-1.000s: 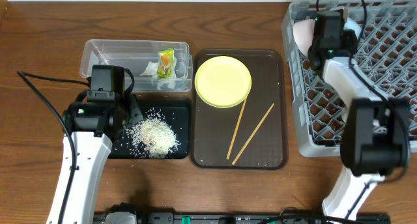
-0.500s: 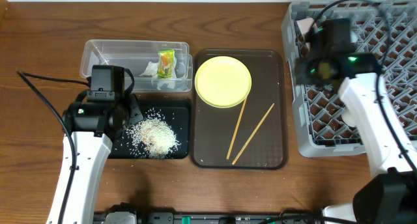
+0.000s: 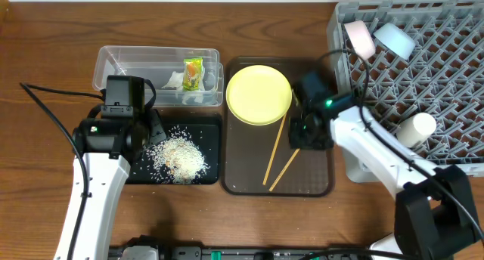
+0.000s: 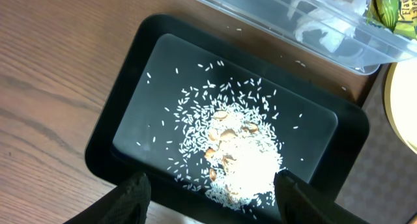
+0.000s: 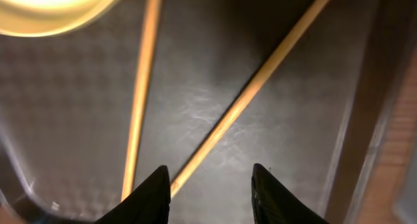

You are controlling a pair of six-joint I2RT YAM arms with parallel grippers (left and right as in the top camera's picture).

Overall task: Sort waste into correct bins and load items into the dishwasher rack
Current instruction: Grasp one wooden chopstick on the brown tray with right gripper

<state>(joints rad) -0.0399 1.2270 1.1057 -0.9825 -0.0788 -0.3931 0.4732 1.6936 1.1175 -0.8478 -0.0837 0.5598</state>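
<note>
Wooden chopsticks (image 5: 245,97) (thin, pale, splayed) lie beneath the released right claw (image 5: 210,178)

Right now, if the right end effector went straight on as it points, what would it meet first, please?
Most likely the diagonal chopstick, whose end lies between the open jaws of the right end effector, with the brown tray beneath; how far off is unclear.

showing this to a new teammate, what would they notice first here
Likely the big grey rack on the right, holding a pale bowl, a blue bowl and a cup. Then the bright yellow plate on the brown tray in the middle, with the right gripper open over two chopsticks. On the left, a white rice heap sits in a black tray.
</note>
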